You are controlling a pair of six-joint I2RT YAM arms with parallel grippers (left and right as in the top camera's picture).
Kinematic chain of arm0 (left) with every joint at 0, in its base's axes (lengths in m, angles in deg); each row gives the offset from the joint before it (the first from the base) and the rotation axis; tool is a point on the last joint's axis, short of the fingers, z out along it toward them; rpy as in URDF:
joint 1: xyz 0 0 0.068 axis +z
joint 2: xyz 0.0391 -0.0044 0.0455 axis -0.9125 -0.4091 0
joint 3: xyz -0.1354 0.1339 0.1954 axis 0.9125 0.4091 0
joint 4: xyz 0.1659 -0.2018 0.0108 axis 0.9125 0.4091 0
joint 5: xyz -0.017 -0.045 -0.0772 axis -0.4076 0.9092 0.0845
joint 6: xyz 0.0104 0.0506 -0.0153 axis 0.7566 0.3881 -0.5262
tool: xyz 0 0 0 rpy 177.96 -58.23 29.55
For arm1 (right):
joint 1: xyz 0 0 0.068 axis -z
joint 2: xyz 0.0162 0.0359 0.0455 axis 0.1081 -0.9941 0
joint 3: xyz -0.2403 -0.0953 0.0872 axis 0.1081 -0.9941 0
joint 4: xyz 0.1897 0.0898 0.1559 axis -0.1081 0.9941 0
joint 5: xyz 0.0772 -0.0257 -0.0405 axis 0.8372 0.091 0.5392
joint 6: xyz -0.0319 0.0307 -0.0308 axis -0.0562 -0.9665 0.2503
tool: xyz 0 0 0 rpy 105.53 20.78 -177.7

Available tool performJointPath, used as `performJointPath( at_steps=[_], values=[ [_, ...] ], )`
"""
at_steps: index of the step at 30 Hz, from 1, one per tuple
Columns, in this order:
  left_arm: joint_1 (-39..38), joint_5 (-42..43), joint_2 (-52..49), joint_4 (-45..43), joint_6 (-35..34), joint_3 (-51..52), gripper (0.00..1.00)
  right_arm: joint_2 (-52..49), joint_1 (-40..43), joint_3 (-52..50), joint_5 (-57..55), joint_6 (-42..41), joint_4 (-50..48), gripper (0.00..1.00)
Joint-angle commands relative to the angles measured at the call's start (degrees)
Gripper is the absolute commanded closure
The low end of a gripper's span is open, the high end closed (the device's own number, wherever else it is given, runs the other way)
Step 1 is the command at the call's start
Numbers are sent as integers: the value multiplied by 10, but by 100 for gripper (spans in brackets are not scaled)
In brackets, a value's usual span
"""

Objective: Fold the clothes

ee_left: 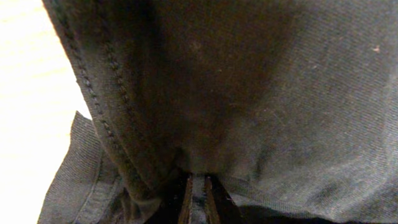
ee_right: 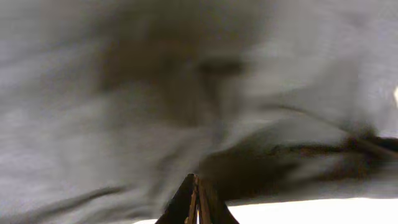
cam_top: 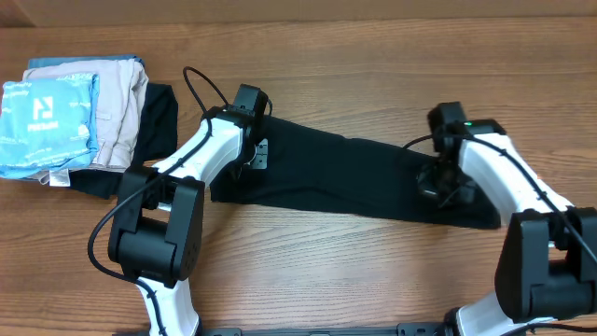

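Black soft-fabric short-sleeved T-shirt (cam_top: 354,173): long band across wooden bench (cam_top: 373,56), axis running arm to arm; left end pinched in narrow jaws of left gripper (ee_left: 198,185), right end at closed jaws of right gripper (ee_right: 196,188), hold unclear.

Looks like a robotics lab bench, i.e. a test rig. Evidence: white & black left arm (cam_top: 201,149) and right arm (cam_top: 508,173) mounted at one edge of a wood-grain table (cam_top: 373,56), w/ an exposed black cable (cam_top: 198,86) looping just behind the left gripper (cam_top: 256,155). Laundry laid out on it: black T-shirt (cam_top: 354,177) stretched btw left gripper and right gripper (cam_top: 438,182). Light blue garment (cam_top: 47,117) w/ white logo and beige garment (cam_top: 121,98) are stacked folded, well off the left gripper's outer side.
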Motion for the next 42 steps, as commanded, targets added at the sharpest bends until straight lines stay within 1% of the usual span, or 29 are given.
performJointPath(
  at_steps=[1, 5, 10, 15, 17, 19, 20, 22, 23, 25, 26, 27, 28, 29, 30, 31, 32, 33, 34, 36, 37, 39, 40, 41, 42],
  values=[
    [7, -16, -17, 4, 11, 10, 87, 10, 54, -9, -13, -21, 10, 96],
    [7, -16, -17, 4, 11, 10, 86, 10, 103, -49, -10, -22, -26, 96],
    [7, -16, -17, 4, 11, 10, 85, 10, 169, -52, -14, -37, -13, 96],
    [9, -16, -17, 5, 11, 10, 85, 10, 214, -52, -14, -36, -32, 96],
    [11, -16, -17, 5, 11, 10, 86, 10, 219, -52, -20, -36, -45, 96],
    [11, -16, -16, 6, 11, 7, 94, 10, 219, -51, -22, -25, -66, 96],
    [11, -16, -15, 13, 11, -3, 96, 10, 219, -43, -19, -16, -81, 96],
    [11, -16, -14, 46, 11, -39, 96, 11, 219, -6, -13, -14, -73, 96],
    [11, -16, -14, 78, 11, -80, 95, 12, 219, 21, -13, -14, -63, 96],
    [10, -6, -14, 133, 11, -156, 88, 12, 219, 61, -6, 1, -41, 96],
    [10, 15, -14, 171, 11, -212, 82, 12, 219, 79, 0, 16, -30, 96],
    [10, 41, -14, 198, 11, -258, 67, 12, 219, 80, 0, 16, -28, 86],
    [10, 75, -14, 222, 12, -295, 49, 12, 221, 80, 23, 16, -31, 43],
    [11, 106, -14, 237, 16, -310, 29, 12, 223, 80, 47, 41, -32, 3],
    [10, 145, -14, 247, 38, -315, 18, 11, 225, 80, 70, 73, -32, 1],
    [10, 166, -14, 255, 52, -315, 12, 10, 228, 80, 83, 76, -31, 1],
    [10, 175, -15, 266, 57, -314, 9, 10, 236, 79, 84, 76, -26, 5],
    [10, 175, -15, 269, 59, -314, 7, 10, 244, 76, 84, 76, -22, 12],
    [10, 175, -15, 269, 59, -314, 7, 10, 252, 70, 84, 76, -19, 17],
    [10, 175, -16, 273, 59, -314, 6, 10, 274, 49, 89, 76, -23, 18],
    [10, 173, -17, 273, 59, -313, 5, 10, 286, 36, 98, 77, -31, 15],
    [10, 173, -17, 275, 66, -310, 3, 10, 312, 11, 117, 91, -42, 15],
    [10, 173, -17, 275, 68, -309, 1, 10, 320, 3, 119, 94, -40, 16],
    [10, 173, -17, 275, 68, -307, 0, 10, 335, -10, 119, 118, -38, 20],
    [10, 173, -17, 274, 70, -306, 0, 10, 346, -20, 119, 135, -40, 21]
  ],
)
